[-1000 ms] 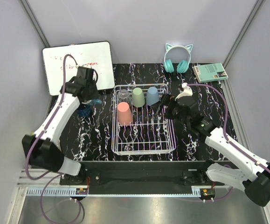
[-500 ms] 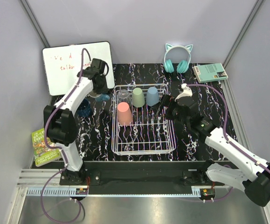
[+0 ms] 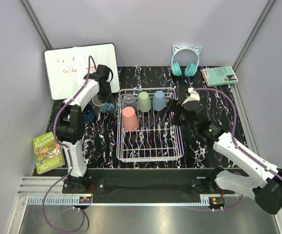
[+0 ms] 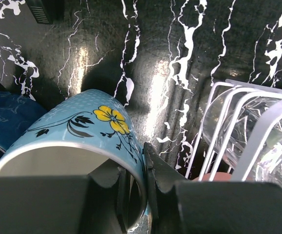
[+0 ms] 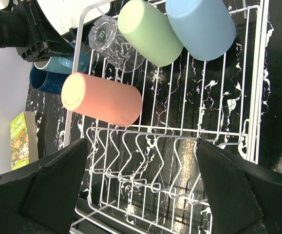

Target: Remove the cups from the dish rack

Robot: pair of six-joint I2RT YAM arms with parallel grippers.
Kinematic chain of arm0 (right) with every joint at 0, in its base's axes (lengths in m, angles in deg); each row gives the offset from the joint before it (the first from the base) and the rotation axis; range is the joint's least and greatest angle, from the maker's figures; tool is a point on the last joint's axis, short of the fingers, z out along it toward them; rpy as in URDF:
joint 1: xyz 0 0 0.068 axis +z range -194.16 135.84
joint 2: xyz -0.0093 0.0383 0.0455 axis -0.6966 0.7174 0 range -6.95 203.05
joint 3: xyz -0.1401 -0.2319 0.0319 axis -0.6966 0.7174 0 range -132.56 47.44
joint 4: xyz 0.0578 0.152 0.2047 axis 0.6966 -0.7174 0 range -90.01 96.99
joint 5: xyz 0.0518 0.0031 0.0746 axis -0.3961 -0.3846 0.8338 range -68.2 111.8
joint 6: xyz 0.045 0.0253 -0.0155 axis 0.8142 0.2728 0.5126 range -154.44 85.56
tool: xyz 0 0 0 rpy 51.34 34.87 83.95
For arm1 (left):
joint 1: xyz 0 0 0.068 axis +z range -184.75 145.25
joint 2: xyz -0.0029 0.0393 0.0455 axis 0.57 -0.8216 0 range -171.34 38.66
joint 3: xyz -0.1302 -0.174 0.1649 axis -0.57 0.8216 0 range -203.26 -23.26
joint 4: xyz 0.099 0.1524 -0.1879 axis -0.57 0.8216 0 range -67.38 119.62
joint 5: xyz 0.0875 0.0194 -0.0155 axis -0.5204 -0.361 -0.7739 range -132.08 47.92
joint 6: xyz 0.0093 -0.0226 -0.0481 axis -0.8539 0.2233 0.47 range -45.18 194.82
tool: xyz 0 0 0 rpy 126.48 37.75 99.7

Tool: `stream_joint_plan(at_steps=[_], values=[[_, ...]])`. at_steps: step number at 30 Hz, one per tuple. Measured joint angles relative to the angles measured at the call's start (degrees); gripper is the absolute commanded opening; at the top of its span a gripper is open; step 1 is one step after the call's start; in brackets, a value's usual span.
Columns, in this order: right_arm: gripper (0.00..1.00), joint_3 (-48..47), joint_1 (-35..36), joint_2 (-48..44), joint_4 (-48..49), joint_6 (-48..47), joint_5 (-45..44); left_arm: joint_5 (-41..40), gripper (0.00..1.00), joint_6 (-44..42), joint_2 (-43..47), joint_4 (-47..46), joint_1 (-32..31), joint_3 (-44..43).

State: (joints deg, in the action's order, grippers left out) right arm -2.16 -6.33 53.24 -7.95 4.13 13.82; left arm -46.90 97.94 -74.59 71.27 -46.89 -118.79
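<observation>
Rim of the teal flower-printed mug [image 4: 82, 122], just left of the white wire dish rack [image 3: 150, 158], is pinched by the left claw [image 4: 133, 170], while the spread right claw [image 3: 171, 111] hovers at the rack's right edge, nearest the light-blue tumbler [image 5: 201, 29].

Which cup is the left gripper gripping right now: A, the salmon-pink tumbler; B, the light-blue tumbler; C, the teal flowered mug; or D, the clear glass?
C: the left gripper pinches the wall of the teal flowered mug, one finger inside its rim and one outside.

Marbled table [image 3: 141, 78]: rack [image 3: 150, 146], apparently navy mug [image 3: 87, 115]
</observation>
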Motion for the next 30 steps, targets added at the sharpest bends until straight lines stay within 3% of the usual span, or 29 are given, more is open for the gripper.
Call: stream_joint_plan(at_steps=[18, 21, 22, 24, 25, 30], values=[[1.00, 0.00, -0.02, 1.64, 0.02, 0.07, 0.04, 3.52, 0.01, -0.20, -3.21, -0.26, 1.97, 0.42], [1.00, 0.00, -0.02, 1.66, 0.00, 0.07, 0.07, 3.58, 0.17, -0.17, -3.21, -0.31, 2.01, 0.42], [1.00, 0.00, -0.02, 1.66, 0.02, 0.07, 0.07, 3.61, 0.28, -0.20, -3.21, -0.31, 2.01, 0.42], [1.00, 0.00, -0.02, 1.75, 0.00, 0.09, 0.07, 3.58, 0.37, -0.20, -3.21, -0.31, 2.01, 0.42], [1.00, 0.00, -0.02, 1.81, 0.00, 0.09, 0.07, 3.61, 0.47, -0.22, -3.21, -0.31, 2.05, 0.42], [1.00, 0.00, -0.02, 2.40, 0.00, 0.11, 0.07, 4.87, 0.62, 0.11, -3.06, -0.28, 2.14, 0.39]])
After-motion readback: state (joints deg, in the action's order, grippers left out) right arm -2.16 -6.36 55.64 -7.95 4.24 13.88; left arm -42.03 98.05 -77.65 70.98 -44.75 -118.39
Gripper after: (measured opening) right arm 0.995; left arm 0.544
